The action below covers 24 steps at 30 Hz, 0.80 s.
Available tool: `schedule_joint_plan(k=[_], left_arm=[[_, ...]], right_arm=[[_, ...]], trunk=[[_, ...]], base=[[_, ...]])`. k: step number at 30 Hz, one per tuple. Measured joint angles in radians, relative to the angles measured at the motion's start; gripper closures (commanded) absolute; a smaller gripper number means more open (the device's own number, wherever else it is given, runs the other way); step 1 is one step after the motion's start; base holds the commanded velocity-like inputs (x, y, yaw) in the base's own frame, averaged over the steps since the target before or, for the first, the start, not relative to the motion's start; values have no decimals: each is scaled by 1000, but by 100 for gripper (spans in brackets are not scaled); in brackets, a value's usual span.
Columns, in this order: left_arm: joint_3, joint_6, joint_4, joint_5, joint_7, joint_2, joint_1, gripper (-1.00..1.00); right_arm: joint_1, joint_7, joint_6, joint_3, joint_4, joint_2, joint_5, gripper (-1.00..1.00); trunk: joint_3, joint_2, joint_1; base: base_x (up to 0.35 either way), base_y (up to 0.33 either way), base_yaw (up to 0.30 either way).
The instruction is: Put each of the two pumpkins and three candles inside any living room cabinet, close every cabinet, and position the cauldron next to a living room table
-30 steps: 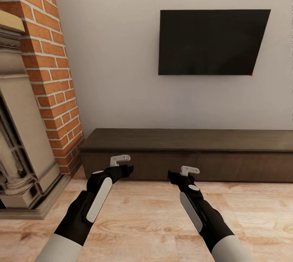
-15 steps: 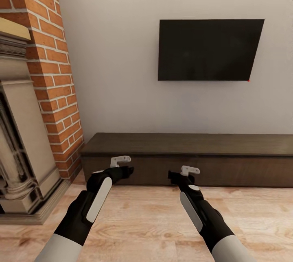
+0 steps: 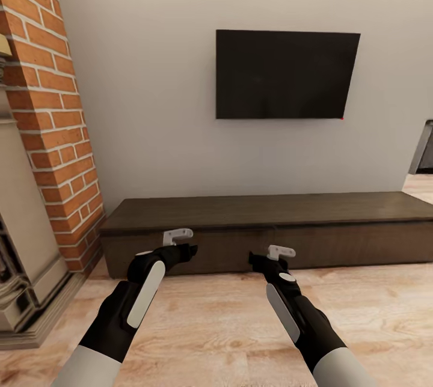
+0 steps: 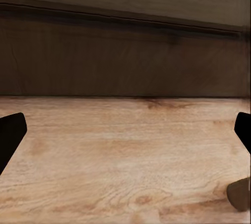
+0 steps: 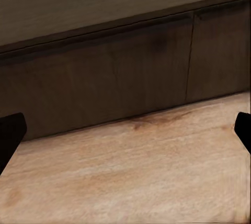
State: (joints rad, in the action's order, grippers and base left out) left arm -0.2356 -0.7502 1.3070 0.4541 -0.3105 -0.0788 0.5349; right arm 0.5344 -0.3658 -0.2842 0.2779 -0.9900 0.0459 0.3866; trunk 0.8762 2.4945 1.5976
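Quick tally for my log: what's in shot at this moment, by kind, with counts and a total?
Cabinet unit, drawers all shut: 1
Wall TV: 1
Brick fireplace: 1
Robot tools, left tool and right tool, both open and holding nothing: 2
Pumpkins, candles, cauldron: 0 in sight
Total: 5

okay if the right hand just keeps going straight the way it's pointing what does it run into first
Most likely the dark front of the cabinet, which lies straight ahead of the right hand across a strip of bare wooden floor. Nothing else shows in that line, though the hand's slight downward tilt could bring it to the floor first.
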Motion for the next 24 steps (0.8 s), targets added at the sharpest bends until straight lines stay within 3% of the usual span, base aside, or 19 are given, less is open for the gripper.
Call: schedule_joint_plan(k=[16,24], left_arm=[[-5,2,12,0,-2,1,0,-100],[-8,2,11,-1,-2,0,0,-100]], right_arm=[[0,2,-1,0,-2,1,0,-100],[0,-8,-64,-4,-24,2,5,-100]], trunk=[[0,0,0],[0,0,0]], base=[[-59,-249,-294],[-23,-280,-291]])
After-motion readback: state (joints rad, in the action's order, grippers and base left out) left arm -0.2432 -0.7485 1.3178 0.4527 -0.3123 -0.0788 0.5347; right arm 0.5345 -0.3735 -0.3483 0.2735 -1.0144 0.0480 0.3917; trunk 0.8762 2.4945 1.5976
